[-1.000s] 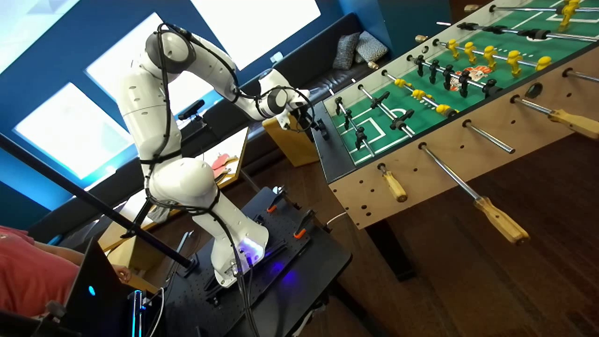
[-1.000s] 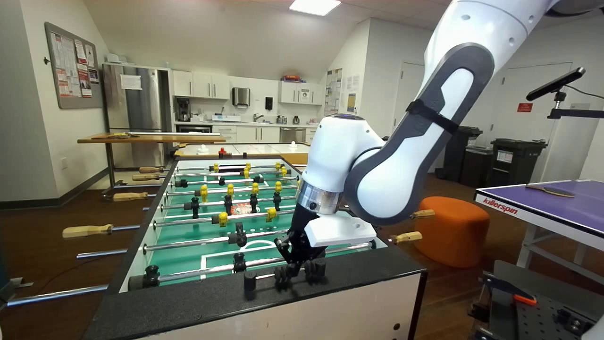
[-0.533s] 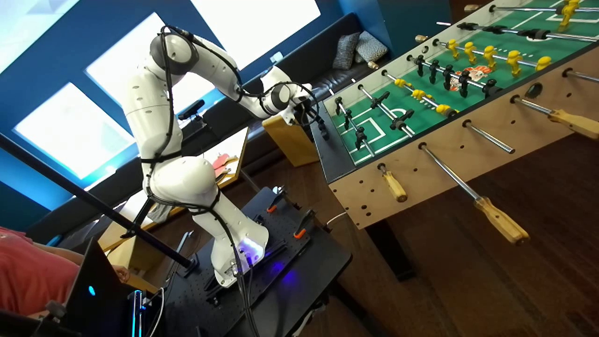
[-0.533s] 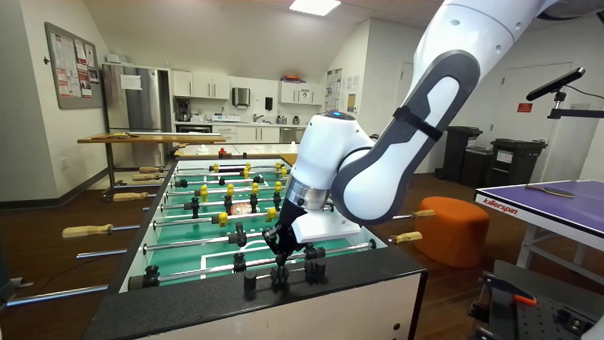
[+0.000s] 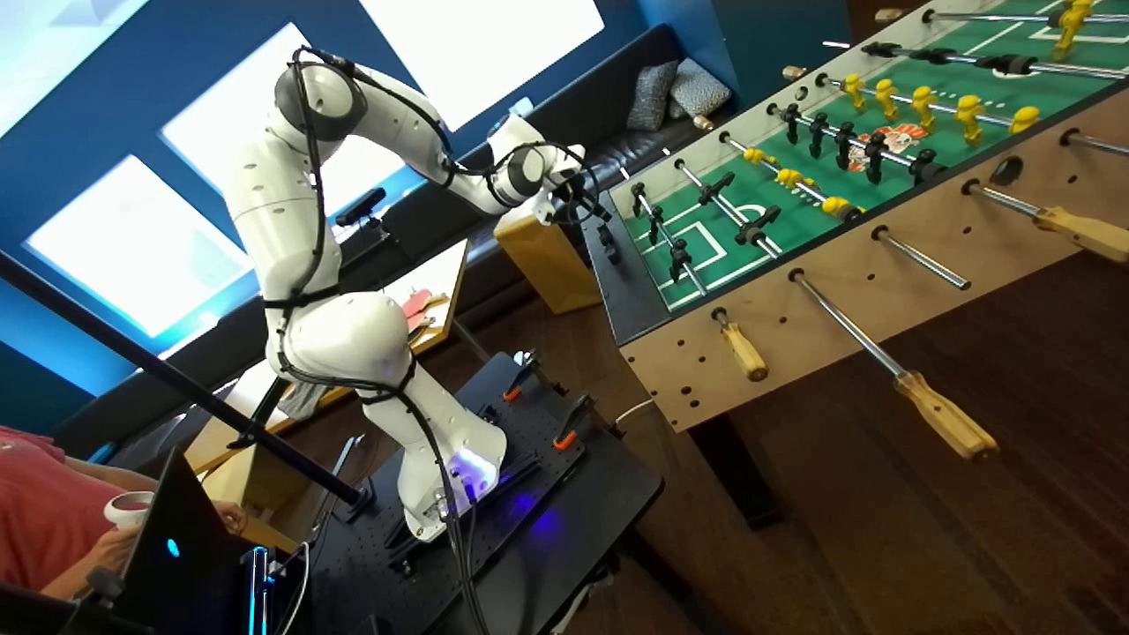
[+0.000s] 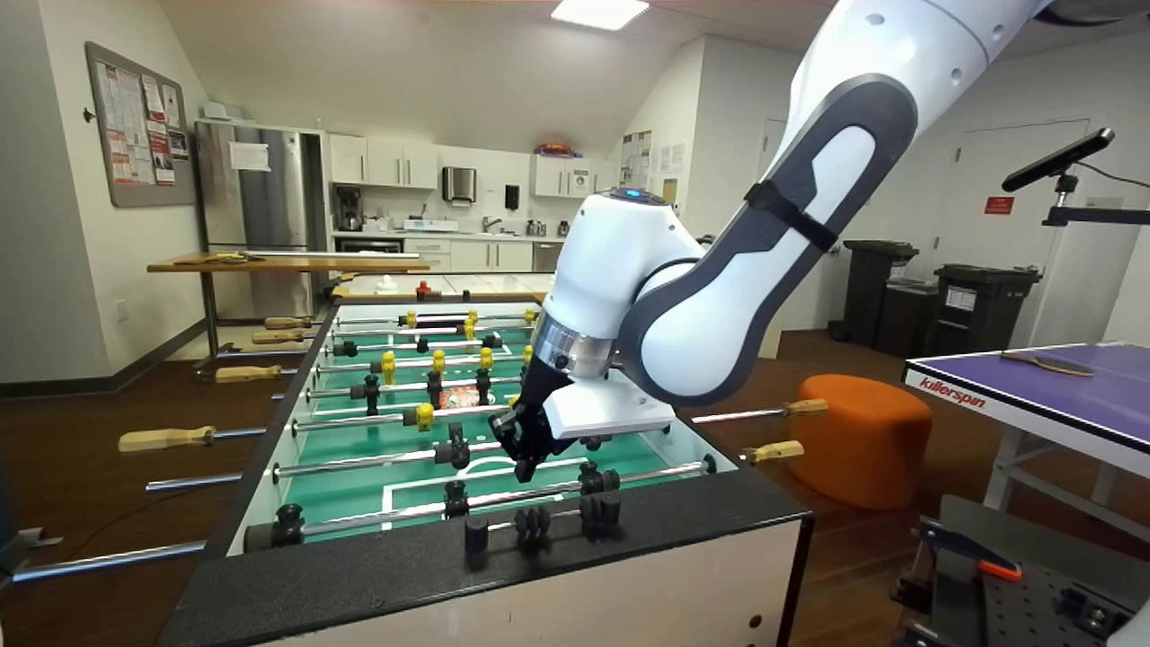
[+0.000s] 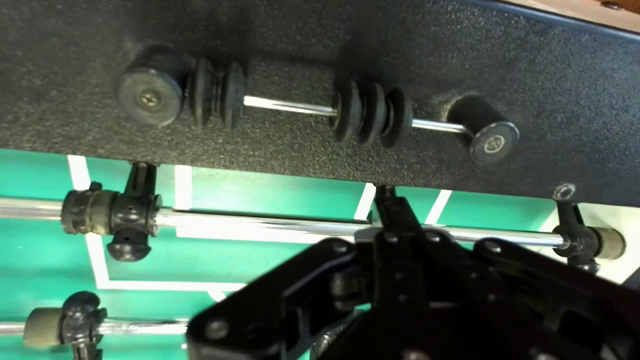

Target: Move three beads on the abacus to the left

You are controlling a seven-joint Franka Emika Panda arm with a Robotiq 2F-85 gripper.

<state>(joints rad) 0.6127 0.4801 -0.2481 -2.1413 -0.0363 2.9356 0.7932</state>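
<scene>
— Gripper [image 7: 386, 192] first. Wrist view: jaws together, nothing seen between them, tip apart from the abacus [image 7: 320, 108].

— Which is where?

— On top of the end wall [image 7: 280, 150]. Its rod [image 7: 270, 103] runs between left post [image 7: 484, 132] and right post [image 7: 151, 97]; sides swap in this view. Three beads [image 7: 374, 115] bunch toward the left post, not touching it. Two beads [image 7: 231, 95] sit just beside the right one.

— Left by whose eye?

— Looking down the table [image 6: 575, 593] from its near end, as in an exterior view: gripper [image 6: 526, 469] hangs above and beyond the abacus there, three beads [image 6: 533, 523] left, two right. Reads about done to me, unless they want the three flush with the post.

— If so, how will they handle?

— Guessing: light, hard, tough, should slide easily on smooth metal. Rod looks stiff, fixed at both ends. No pinch needed. Drop the tip into the gap right of the three, push the rightmost one's flank low, close to the rod. Pressing down would likely bind it.

— Also in an exterior view: abacus [image 5: 609, 250] is a dark speck on the table's near end, gripper close by. Beads too small to count.
</scene>
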